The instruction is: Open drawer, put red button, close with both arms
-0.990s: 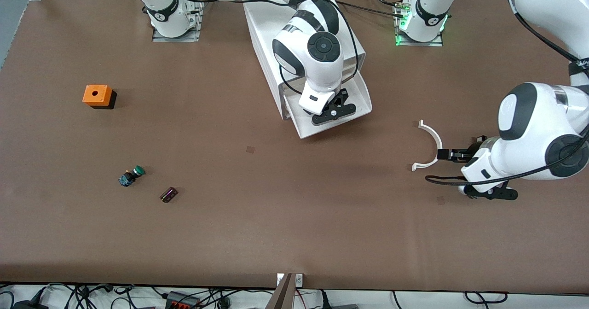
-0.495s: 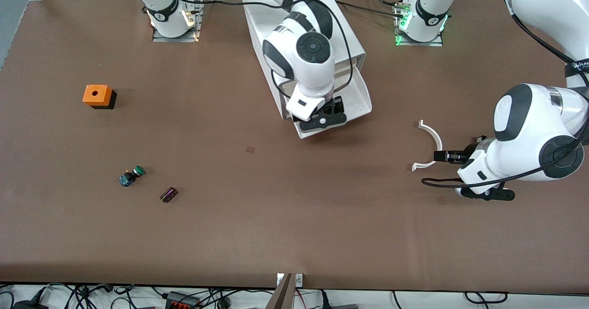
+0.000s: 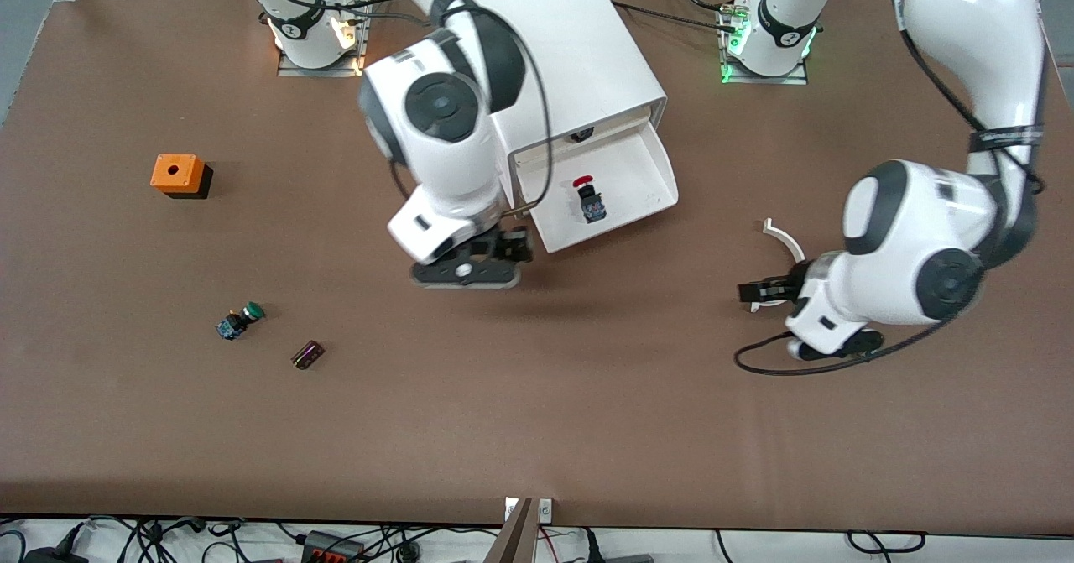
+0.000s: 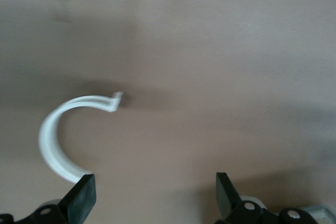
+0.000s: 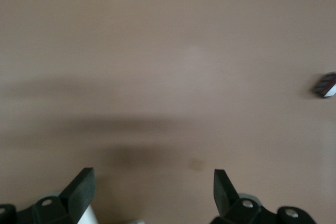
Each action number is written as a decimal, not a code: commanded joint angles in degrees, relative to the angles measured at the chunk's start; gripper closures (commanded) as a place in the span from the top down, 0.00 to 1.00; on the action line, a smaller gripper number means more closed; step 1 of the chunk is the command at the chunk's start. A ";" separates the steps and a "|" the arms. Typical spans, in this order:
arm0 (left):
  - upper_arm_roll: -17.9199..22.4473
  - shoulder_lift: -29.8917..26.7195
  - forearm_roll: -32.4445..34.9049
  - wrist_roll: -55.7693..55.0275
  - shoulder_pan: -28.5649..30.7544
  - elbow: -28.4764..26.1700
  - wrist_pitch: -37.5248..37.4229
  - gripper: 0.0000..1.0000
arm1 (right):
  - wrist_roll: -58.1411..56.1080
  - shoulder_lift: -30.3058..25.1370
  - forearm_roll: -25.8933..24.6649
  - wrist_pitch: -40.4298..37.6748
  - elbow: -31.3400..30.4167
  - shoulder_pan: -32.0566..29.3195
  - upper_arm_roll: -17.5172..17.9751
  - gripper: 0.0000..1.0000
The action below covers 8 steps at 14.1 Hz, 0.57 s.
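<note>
The white cabinet [image 3: 579, 51] stands at the robots' edge of the table, midway between the arms. Its drawer [image 3: 650, 173] is pulled open. The red button [image 3: 588, 197] lies inside the drawer, red cap toward the cabinet. My right gripper [image 3: 512, 248] is open and empty, over the table just beside the drawer's front corner; it is also open in the right wrist view [image 5: 152, 179]. My left gripper [image 3: 755, 292] is open and empty, well above the table at one end of a white curved piece [image 3: 789, 248]. The left wrist view shows that gripper [image 4: 155, 182] open beside the curved piece [image 4: 52, 140].
A green-capped button [image 3: 242, 320] and a small dark block [image 3: 307, 354] lie toward the right arm's end, nearer the camera. The block also shows in the right wrist view [image 5: 325, 85]. An orange box [image 3: 176, 173] sits farther from the camera than the green-capped button.
My right gripper has pulled out of the drawer toward the right arm's end, leaving the red button lying in the drawer. My left gripper has moved along the curved piece toward the table's middle.
</note>
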 commanded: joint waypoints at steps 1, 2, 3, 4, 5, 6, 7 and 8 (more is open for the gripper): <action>-0.52 -6.18 -0.63 -5.17 -2.49 -12.09 10.24 1.00 | -1.56 -1.66 -0.60 -4.37 -1.06 -2.72 -1.82 1.00; -0.87 -6.36 -0.72 -7.54 -4.42 -13.42 12.01 1.00 | -2.34 -1.75 -0.42 -5.52 -1.15 -4.39 -1.83 1.00; -0.96 -6.45 -0.63 -11.39 -6.00 -14.13 13.16 1.00 | -4.35 -1.84 -0.07 -6.06 -1.15 -6.40 -1.83 1.00; -0.96 -6.36 -0.63 -15.34 -8.19 -14.57 14.74 1.00 | -7.24 -1.84 0.19 -6.06 -1.15 -8.34 -1.74 1.00; -1.05 -5.93 -0.72 -17.30 -9.96 -14.66 16.23 1.00 | -8.93 -1.93 0.28 -6.24 -1.15 -9.75 -1.83 1.00; -1.14 -5.05 -0.72 -19.23 -12.32 -14.92 17.03 1.00 | -9.81 -3.15 0.28 -7.11 -1.59 -11.68 -1.74 1.00; -1.14 -4.87 -0.72 -21.60 -13.65 -15.19 17.13 1.00 | -10.95 -3.94 0.28 -7.73 -2.46 -13.09 -1.83 1.00; -1.31 -5.04 -0.72 -23.36 -14.71 -15.80 16.61 1.00 | -12.53 -5.17 0.19 -8.60 -2.99 -14.58 -1.74 1.00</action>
